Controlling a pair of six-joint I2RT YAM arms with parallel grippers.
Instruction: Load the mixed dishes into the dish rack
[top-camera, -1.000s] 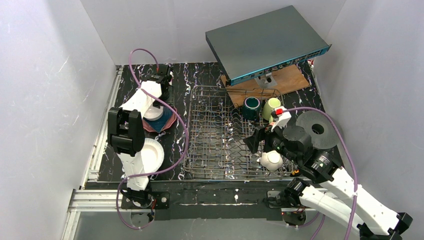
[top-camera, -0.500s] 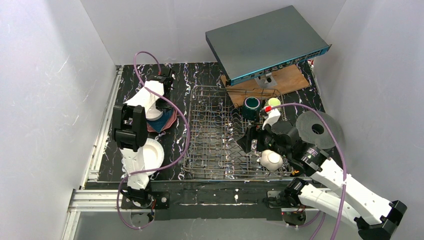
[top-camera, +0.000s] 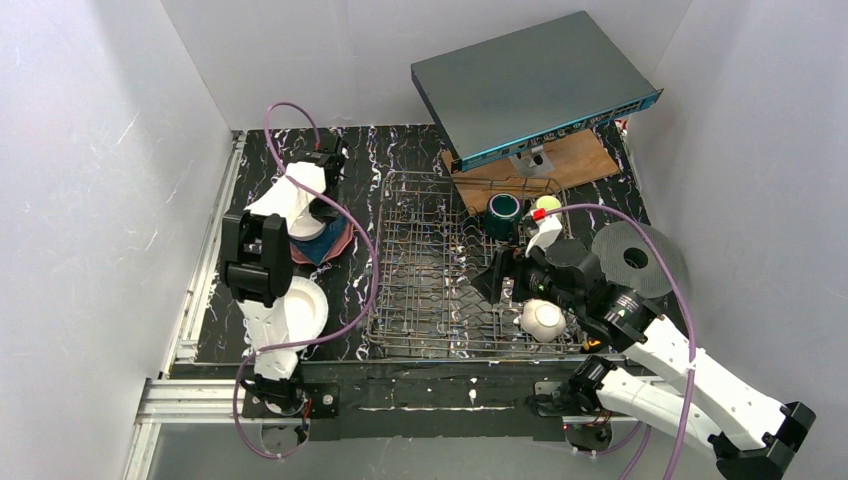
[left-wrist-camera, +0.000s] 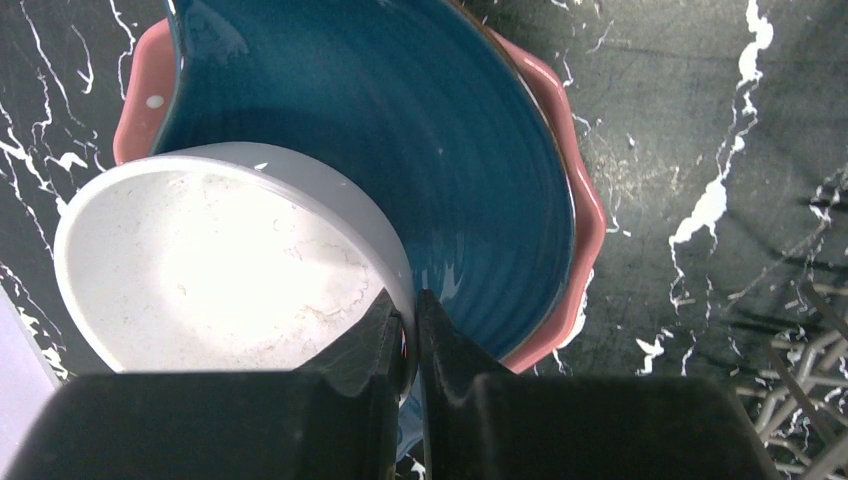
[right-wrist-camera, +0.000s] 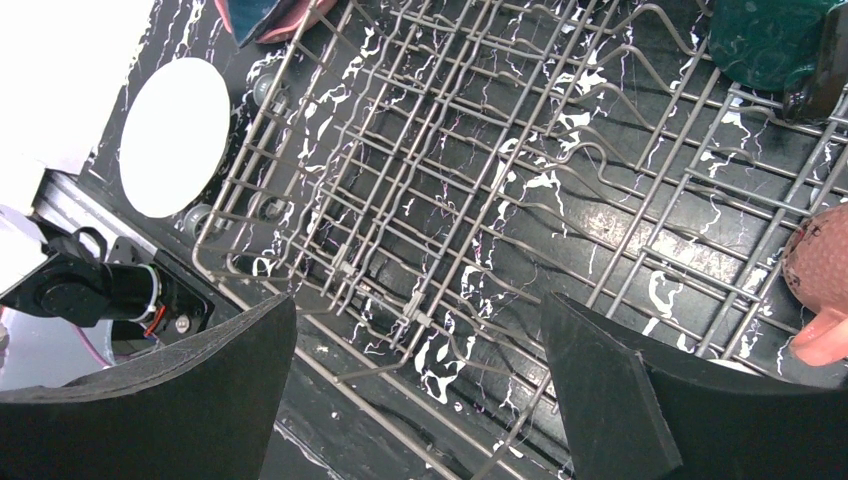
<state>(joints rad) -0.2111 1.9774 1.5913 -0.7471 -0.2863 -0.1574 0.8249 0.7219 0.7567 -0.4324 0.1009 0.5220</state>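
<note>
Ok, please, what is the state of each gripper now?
Left gripper: closed on the rim of the white bowl.
Right gripper: open, holding nothing.

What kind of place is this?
Likely a robot test booth, not a kitchen: plain white walls around a marbled table, a left arm and right arm bolted at its edge, a wire dish rack on it.

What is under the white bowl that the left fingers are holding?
A dark blue plate lies under the white bowl, and below it a pink scalloped plate, only its rim showing. What the bowl covers of both plates cannot be seen.
</note>
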